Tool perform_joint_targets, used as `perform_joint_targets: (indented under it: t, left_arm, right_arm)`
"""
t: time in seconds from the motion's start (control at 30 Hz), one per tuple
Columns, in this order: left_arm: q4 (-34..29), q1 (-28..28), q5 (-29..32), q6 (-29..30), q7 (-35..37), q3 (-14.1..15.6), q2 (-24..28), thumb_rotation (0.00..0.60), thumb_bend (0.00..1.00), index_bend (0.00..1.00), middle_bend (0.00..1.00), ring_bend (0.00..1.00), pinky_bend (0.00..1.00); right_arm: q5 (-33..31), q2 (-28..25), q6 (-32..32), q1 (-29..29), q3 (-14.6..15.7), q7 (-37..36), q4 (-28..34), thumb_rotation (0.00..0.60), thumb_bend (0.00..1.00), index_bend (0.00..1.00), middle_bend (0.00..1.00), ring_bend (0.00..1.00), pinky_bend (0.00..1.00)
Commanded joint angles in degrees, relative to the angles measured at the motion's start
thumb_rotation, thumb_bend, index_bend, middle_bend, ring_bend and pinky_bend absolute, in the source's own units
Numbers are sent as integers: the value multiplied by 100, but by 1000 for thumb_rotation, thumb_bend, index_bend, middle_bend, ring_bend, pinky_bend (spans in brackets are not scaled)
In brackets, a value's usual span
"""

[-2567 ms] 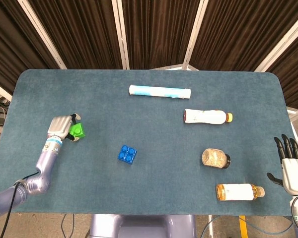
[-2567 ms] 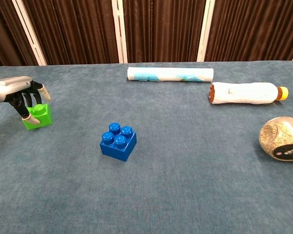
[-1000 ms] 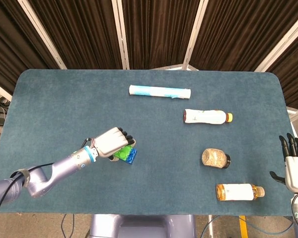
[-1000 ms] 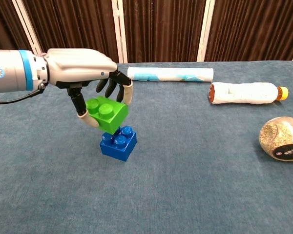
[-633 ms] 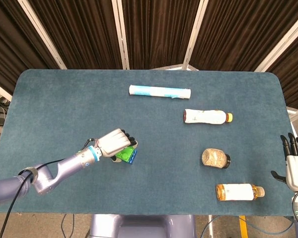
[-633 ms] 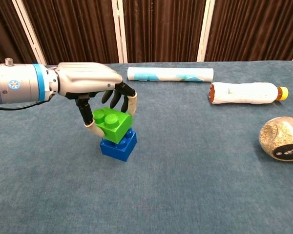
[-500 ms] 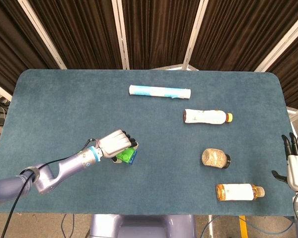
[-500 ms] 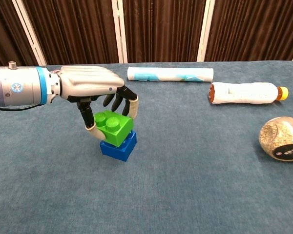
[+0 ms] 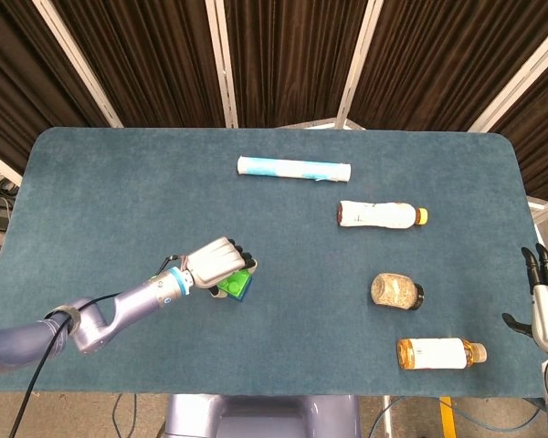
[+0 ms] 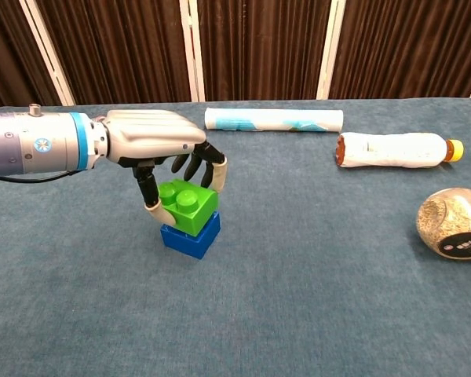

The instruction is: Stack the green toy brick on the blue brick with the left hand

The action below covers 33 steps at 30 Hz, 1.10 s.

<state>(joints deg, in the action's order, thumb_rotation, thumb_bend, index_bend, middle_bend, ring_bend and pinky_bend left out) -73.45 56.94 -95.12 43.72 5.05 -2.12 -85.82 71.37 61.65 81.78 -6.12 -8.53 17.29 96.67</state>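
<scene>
Near the middle of the surface (image 10: 314,298), slightly to the left, the green brick (image 10: 188,207) is now being seated on the blue brick (image 10: 190,239), still slightly tilted and just above it; only pressing down and release are judged to be remaining. It is being held, studs up, by the left hand (image 10: 158,141), whose fingers (image 10: 218,174) are being kept closed around its sides, its long axis being turned slightly off square
</scene>
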Motion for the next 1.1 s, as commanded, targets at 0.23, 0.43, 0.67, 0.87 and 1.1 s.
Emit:
perform_joint_targets:
  t: [0.23,0.43,0.67,0.87,1.1]
  left_arm:
    - [110,29,233,-194,-122,52,-193,600,142,534,561,501,451]
    - [254,41,365,-276,-228,74,-332,600,83,444,437,419,379]
    - [-39,24,441,-241,-213,97,-157,600,0,0,0,0,0]
    - [-342,-103,323,166,-146,115,166,600,0,0,0,0,0]
    - [-884,-438,416,716,-249,90,781,600,0,0,0,0,0]
  right_arm:
    - [9,-10,-18,-7,17,-25,1,600,0,0,0,0,0]
    - [3,-18,-1,-3,15,-42,-2,600,0,0,0,0,0]
    - [-12,-24,-23,-7,26,-74,-21,600,0,0,0,0,0]
    - [8,-38,-31,-6,39,-116,-18,600,0,0,0,0,0]
    - [151,-77,24,18,85,-191,49,600,0,0,0,0,0]
